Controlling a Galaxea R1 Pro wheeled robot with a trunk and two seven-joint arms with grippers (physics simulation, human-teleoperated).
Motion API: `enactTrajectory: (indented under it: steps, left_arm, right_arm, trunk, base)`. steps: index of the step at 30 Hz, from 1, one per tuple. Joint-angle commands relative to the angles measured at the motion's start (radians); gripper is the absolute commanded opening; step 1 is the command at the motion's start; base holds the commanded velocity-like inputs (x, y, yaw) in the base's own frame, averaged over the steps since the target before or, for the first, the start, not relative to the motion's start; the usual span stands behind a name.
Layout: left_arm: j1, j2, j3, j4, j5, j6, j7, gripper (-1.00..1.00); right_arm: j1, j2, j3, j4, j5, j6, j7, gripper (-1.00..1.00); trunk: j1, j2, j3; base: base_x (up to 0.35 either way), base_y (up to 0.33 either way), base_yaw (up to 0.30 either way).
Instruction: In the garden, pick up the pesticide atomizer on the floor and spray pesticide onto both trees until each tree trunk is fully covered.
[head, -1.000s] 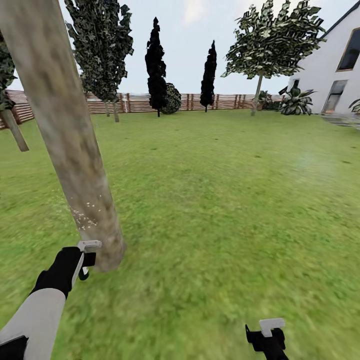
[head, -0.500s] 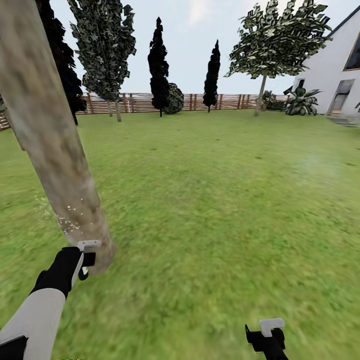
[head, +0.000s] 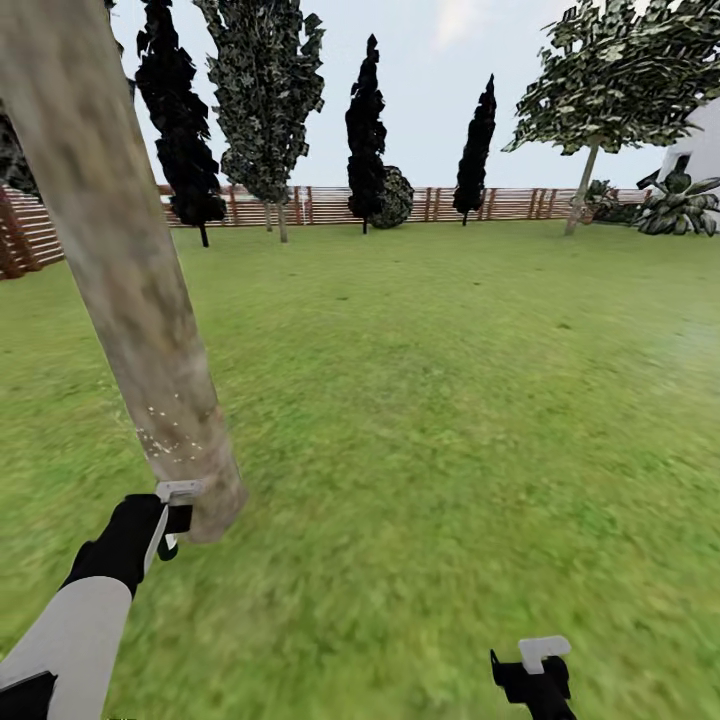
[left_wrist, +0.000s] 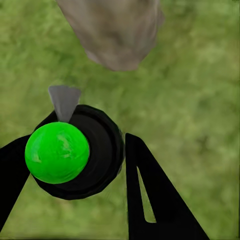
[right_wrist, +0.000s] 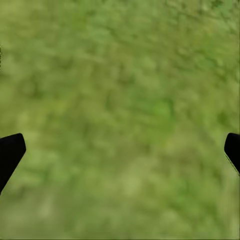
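Fenced garden: grass lawn (head: 450, 400), slatted wooden fence (head: 330, 204), trees (head: 620, 70).

The whole head view has been swung to the left over the past second: the fence (head: 330, 204), the dark cypress-like trees (head: 366, 120) and the leafy tree (head: 620, 75) at the far side are now seen further right, and the white house has been carried almost out of frame. A further cypress (head: 178, 125) has been brought in at the left. The near tree trunk (head: 120, 250) is now shown with its foot slightly shifted beside the left gripper (head: 172, 515).
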Motion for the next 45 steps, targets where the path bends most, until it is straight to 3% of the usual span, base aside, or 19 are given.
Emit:
enactTrajectory:
  steps: [1,5,8,10,14,18,20,22,23,24,25,27,28,29,35,45]
  left_arm:
    - [-0.001,-0.001,0.003,-0.001,-0.008,0.004,-0.005,-1.0]
    - [-0.001,-0.006,0.003,-0.001,-0.006,-0.001,-0.006,-1.0]
    - [-0.012,-0.01,-0.002,-0.01,0.035,0.0,-0.007,-1.0]
    - [-0.021,-0.013,-0.006,-0.015,0.042,0.003,-0.008,-1.0]
    - [-0.139,-0.014,-0.009,-0.019,0.043,0.01,-0.007,-1.0]
    - [-0.204,0.026,-0.009,-0.011,0.04,0.013,-0.008,-1.0]
    - [-0.214,0.017,-0.01,-0.009,0.04,0.013,-0.008,-1.0]
    - [-0.218,-0.012,-0.027,-0.011,0.04,0.023,-0.008,-1.0]
    - [-0.228,-0.019,-0.043,-0.017,0.04,0.061,-0.009,-1.0]
    - [-0.232,-0.012,-0.046,-0.018,0.036,0.07,-0.009,-1.0]
    - [-0.234,0.012,-0.047,-0.017,0.035,0.074,-0.01,-1.0]
    - [-0.235,0.077,-0.047,-0.01,0.04,0.075,-0.012,-1.0]
    - [-0.23,0.122,-0.047,-0.01,0.041,0.076,-0.021,-1.0]
    - [-0.226,0.134,-0.049,-0.015,0.04,0.075,-0.029,-1.0]
    - [-0.219,0.13,-0.079,-0.023,0.041,0.076,-0.04,-1.0]
    - [-0.22,0.11,-0.083,-0.023,0.042,0.075,-0.04,-1.0]
  right_arm:
    - [-0.001,0.0,-0.005,0.002,0.011,-0.004,-0.006,1.0]
    - [-0.001,0.0,-0.005,0.002,0.011,-0.004,-0.004,1.0]
    - [-0.001,0.0,-0.005,0.002,0.011,-0.004,-0.004,1.0]
    - [-0.001,0.0,-0.005,0.002,0.011,-0.004,-0.005,1.0]
    - [-0.001,0.0,-0.005,0.002,0.011,-0.004,-0.006,1.0]
    - [-0.001,-0.001,-0.005,0.001,0.011,-0.004,-0.006,1.0]
    - [-0.001,-0.001,-0.005,0.001,0.011,-0.004,-0.006,1.0]
    - [-0.001,-0.001,-0.005,0.001,0.011,-0.004,-0.006,1.0]
    - [-0.001,-0.001,-0.005,0.0,0.011,-0.004,-0.006,1.0]
    - [-0.001,-0.001,-0.005,0.0,0.011,-0.004,-0.006,1.0]
    - [-0.001,-0.001,-0.005,0.0,0.011,-0.004,-0.006,1.0]
    - [-0.001,-0.001,-0.005,0.001,0.011,-0.004,-0.006,1.0]
    - [-0.001,-0.001,-0.005,0.001,0.011,-0.004,-0.006,1.0]
    - [-0.001,-0.001,-0.005,0.001,0.011,-0.004,-0.006,1.0]
    - [-0.001,-0.001,-0.005,0.0,0.011,-0.004,-0.006,1.0]
    - [-0.001,-0.001,-0.005,0.0,0.011,-0.004,-0.006,1.0]
  trunk:
    - [0.0,0.0,-0.001]
    - [0.0,0.0,-0.001]
    - [0.0,0.0,-0.001]
    - [0.0,0.0,-0.001]
    - [0.0,0.0,-0.001]
    - [0.0,0.0,-0.001]
    - [0.0,0.0,-0.001]
    - [0.0,0.0,-0.001]
    - [0.0,0.0,-0.001]
    - [0.0,0.0,-0.001]
    - [0.0,0.0,-0.001]
    - [0.0,0.0,-0.001]
    - [0.0,0.0,-0.001]
    - [0.0,0.0,-0.001]
    - [0.0,0.0,-0.001]
    - [0.0,0.0,-0.001]
  base:
    - [0.187,-0.242,0.275]
    - [0.176,-0.19,0.275]
    - [0.031,-0.03,0.275]
    - [0.004,-0.003,0.275]
    - [0.001,-0.001,0.265]
    - [0.0,0.0,0.07]
    - [0.0,0.0,0.005]
    - [0.0,0.0,0.001]
    - [0.0,0.0,0.0]
    - [0.0,0.0,0.0]
    - [0.0,0.0,0.0]
    - [0.0,0.0,0.0]
    - [0.0,0.0,0.0]
    - [0.0,0.0,0.0]
    - [0.008,-0.004,0.0]
    - [0.118,-0.205,0.0]
